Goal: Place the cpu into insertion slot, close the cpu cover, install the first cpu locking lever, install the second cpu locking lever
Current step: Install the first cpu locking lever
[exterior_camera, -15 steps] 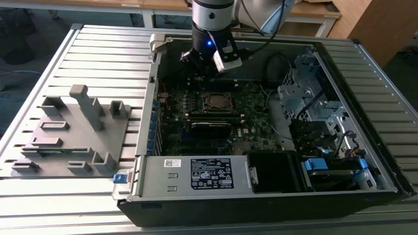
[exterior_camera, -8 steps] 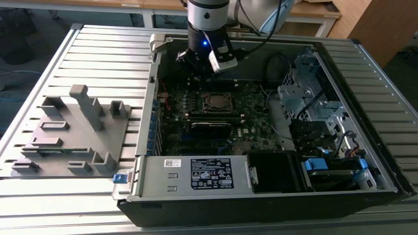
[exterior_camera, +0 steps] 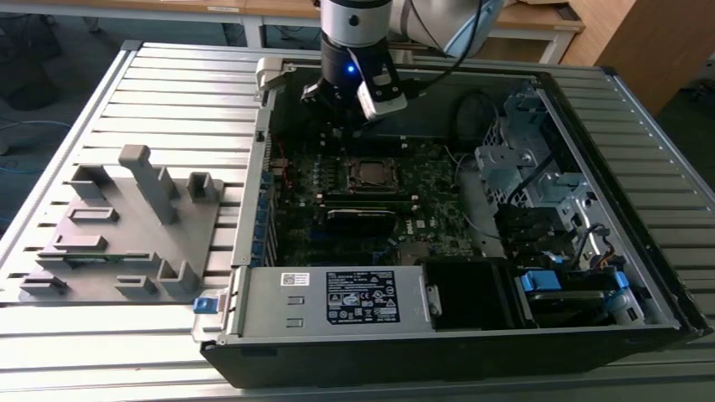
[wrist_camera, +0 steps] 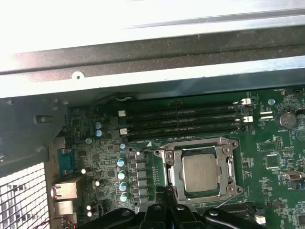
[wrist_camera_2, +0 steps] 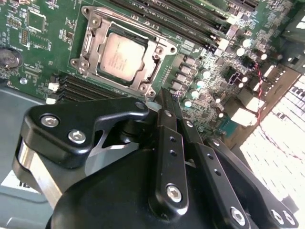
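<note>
Pale cpu [wrist_camera_2: 125, 57] lies flat in the insertion slot [wrist_camera_2: 89, 45].

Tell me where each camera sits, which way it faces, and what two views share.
Exterior view: off the arm, raised, looking down into the open computer case; the arm and gripper show.
First wrist view: on the arm, looking down at the motherboard; the gripper shows.
Second wrist view: on the arm, looking along the gripper to the motherboard.
Both wrist views share the cpu.
</note>
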Available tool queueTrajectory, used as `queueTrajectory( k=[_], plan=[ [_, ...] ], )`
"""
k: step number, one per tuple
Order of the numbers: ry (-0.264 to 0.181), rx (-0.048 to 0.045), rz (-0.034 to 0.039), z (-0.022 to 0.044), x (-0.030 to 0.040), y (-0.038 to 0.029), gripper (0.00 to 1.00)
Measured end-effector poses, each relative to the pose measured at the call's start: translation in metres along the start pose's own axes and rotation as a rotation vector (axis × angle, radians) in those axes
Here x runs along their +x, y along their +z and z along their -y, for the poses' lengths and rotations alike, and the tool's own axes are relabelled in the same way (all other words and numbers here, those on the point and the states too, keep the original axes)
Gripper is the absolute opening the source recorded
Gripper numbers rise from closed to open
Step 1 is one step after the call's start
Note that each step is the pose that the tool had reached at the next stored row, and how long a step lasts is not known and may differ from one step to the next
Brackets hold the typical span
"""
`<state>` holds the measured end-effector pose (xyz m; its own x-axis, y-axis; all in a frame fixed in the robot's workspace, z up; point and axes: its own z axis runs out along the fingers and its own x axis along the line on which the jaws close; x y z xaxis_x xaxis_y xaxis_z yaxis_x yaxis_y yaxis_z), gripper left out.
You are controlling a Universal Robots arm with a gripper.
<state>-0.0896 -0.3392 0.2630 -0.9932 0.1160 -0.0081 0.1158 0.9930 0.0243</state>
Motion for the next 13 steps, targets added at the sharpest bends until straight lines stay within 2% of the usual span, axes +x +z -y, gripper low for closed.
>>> queueTrajectory(
  k=[6, 13],
  plan=[
    [0.0, -0.0006, 0.0007, 0.0003, 0.0016, -0.0019, 0.1],
    [0.0, -0.0013, 0.0037, 0.003, 0.0128, -0.0018, 0.1]
  ],
)
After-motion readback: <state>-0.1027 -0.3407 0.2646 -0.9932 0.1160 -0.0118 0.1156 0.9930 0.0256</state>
